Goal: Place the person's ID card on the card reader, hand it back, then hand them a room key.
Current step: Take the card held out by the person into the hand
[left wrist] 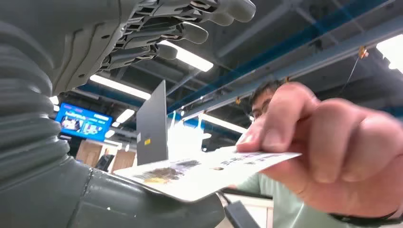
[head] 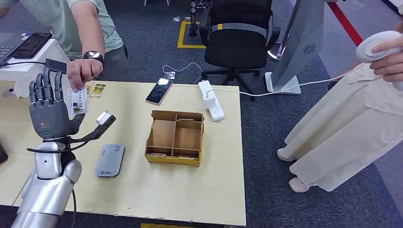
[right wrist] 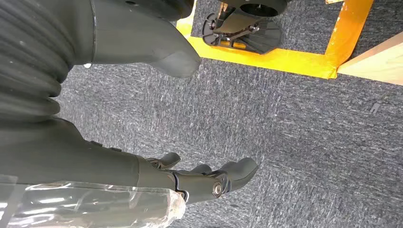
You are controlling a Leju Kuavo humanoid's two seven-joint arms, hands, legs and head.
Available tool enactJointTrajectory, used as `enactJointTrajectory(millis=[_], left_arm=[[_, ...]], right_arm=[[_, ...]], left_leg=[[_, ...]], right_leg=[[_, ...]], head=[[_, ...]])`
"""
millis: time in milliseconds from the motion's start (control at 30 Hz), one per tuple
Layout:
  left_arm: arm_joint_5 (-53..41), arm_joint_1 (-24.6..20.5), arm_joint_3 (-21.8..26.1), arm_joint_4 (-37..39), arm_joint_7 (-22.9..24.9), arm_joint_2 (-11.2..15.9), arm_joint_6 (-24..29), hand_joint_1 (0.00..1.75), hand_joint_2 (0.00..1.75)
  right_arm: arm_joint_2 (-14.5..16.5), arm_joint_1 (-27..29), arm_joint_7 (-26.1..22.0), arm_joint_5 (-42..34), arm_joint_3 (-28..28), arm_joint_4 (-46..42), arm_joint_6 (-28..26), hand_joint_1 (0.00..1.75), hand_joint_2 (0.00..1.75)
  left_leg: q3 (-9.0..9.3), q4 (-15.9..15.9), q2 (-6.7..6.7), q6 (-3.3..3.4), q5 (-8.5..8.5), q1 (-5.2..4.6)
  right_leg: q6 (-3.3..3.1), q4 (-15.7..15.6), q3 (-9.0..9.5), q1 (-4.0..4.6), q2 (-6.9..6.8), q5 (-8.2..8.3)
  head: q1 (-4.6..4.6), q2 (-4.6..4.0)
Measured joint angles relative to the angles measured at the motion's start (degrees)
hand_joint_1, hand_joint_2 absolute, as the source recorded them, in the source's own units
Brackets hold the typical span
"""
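My left hand (head: 47, 111) is raised over the table's left side, fingers upright and spread. A person's hand (head: 81, 72) pinches the white ID card (head: 77, 101) and holds it on my thumb. In the left wrist view the ID card (left wrist: 209, 173) lies on my thumb while the person's hand (left wrist: 332, 147) still grips its far end; my fingers (left wrist: 190, 28) stand well apart from it. The grey card reader (head: 110, 160) lies flat on the table just right of my forearm. My right hand (right wrist: 204, 180) hangs over the carpet with nothing in it, fingers loosely apart.
A wooden compartment box (head: 172, 160) sits mid-table. A phone (head: 159, 90), a white power strip (head: 211, 99) and small cards (head: 95, 89) lie along the far edge. A second person (head: 351, 123) stands at the right; an office chair (head: 237, 38) is beyond the table.
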Motion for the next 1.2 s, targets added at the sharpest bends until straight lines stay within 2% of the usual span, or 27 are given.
enactJointTrajectory(millis=[667, 833, 867, 900, 1000, 1033, 1067, 1200], left_arm=[[3.8, -1.2, -0.8, 2.1, 0.5, -0.5, -0.6, 0.00, 1.75], [7.3, -0.9, -0.8, 2.1, -0.8, -0.5, 0.2, 0.04, 1.75], [7.9, -0.7, -0.8, 2.1, -1.1, -0.5, 0.4, 0.14, 1.75], [8.4, -0.6, -0.8, 2.1, -1.4, -0.5, 0.7, 0.37, 1.75], [9.8, -0.1, -0.7, 2.1, -2.3, -0.5, 1.6, 1.49, 1.75], [10.1, 0.0, -0.7, 2.1, -2.5, -0.5, 1.9, 1.69, 1.75], [10.4, 0.2, -0.6, 2.0, -2.8, -0.4, 2.1, 1.75, 1.75], [10.6, 0.8, -0.5, 1.9, -3.7, -0.4, 2.4, 1.75, 1.75]], right_arm=[[0.0, 0.0, 0.1, -0.4, 0.7, 0.0, 0.0, 0.00, 1.75], [0.0, 0.0, 0.1, -0.7, 0.8, 0.0, 0.0, 0.00, 1.75], [0.0, 0.0, 0.1, -0.7, 0.8, 0.0, 0.0, 0.00, 1.75], [0.0, 0.1, 0.1, -0.8, 0.8, 0.0, 0.0, 0.00, 1.75], [0.0, 0.1, 0.1, -0.8, 0.9, 0.0, 0.0, 0.00, 1.75], [0.0, 0.1, 0.1, -0.8, 1.0, 0.0, 0.0, 0.00, 1.75], [0.0, 0.1, 0.1, -0.8, 1.0, 0.0, 0.0, 0.00, 1.75], [0.0, 0.1, 0.1, -0.9, 1.1, 0.0, 0.0, 0.00, 1.75]], left_leg=[[0.00, 0.0, 0.00, 0.00, 0.00, 0.00], [-0.01, 0.0, 0.00, 0.00, 0.00, 0.00], [-0.01, 0.0, 0.00, 0.00, 0.00, 0.00], [-0.01, 0.0, 0.00, 0.00, 0.00, 0.00], [-0.02, 0.0, 0.00, 0.00, 0.00, 0.00], [-0.02, 0.0, 0.00, 0.00, 0.00, 0.00], [-0.02, 0.0, 0.00, 0.00, 0.00, 0.00], [-0.02, 0.0, -0.01, 0.00, 0.00, 0.00]], right_leg=[[0.00, 0.0, 0.00, 0.00, 0.01, 0.00], [0.00, 0.0, 0.01, 0.00, 0.00, 0.00], [0.00, 0.0, 0.01, 0.00, 0.00, 0.00], [0.00, 0.0, 0.01, 0.00, 0.00, 0.00], [0.00, 0.0, 0.01, 0.00, 0.00, 0.00], [0.00, 0.0, 0.01, 0.00, 0.00, 0.00], [0.00, 0.0, 0.01, 0.00, 0.00, 0.00], [0.00, 0.0, 0.01, 0.00, -0.01, 0.00]], head=[[-0.01, 0.00], [-0.01, 0.01], [-0.01, 0.00], [0.00, 0.00], [0.00, 0.00], [-0.01, 0.00], [0.00, 0.00], [-0.01, 0.01]])
